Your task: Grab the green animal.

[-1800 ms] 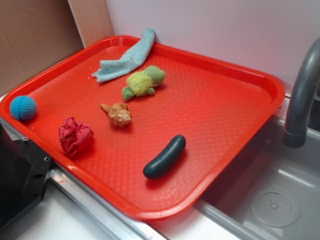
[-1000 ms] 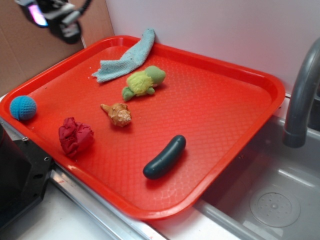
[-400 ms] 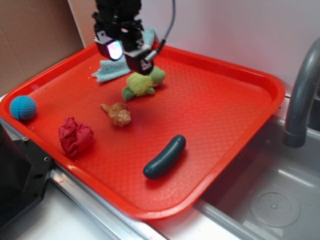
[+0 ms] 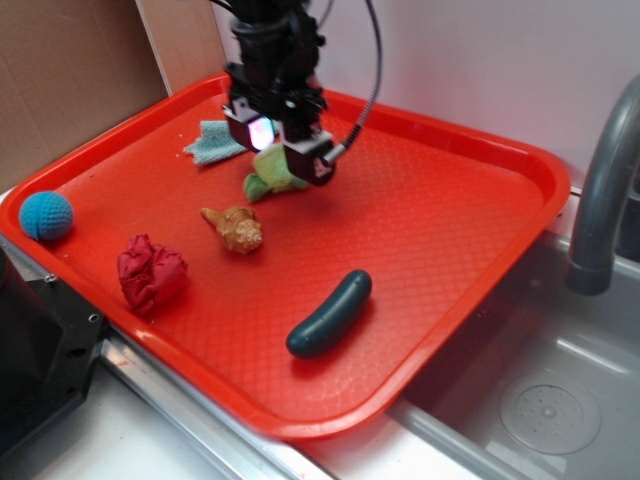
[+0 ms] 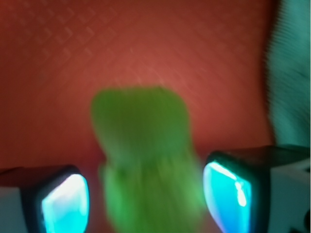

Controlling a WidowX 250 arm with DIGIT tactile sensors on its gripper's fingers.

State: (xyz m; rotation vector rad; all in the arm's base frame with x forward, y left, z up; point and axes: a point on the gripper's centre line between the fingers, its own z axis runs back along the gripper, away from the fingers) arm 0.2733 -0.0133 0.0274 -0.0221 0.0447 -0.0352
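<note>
Red tray (image 4: 480,220), green animal (image 5: 146,145) between end effector (image 5: 146,199) fingers

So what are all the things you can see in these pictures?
Tray: one, red, beside the sink.
Green animal: one, yellow-green plush, back of tray, under the gripper; between the fingers in the wrist view.
Cloth: one, pale teal, back left.
Seashell: one, tan, middle.
Crumpled ball: one, dark red, front left.
Knitted ball: one, blue, left corner.
Cucumber toy: one, dark green, front.
Faucet: one, grey, right.
Sink: one, grey, lower right.
Gripper: one, black, open.
</note>
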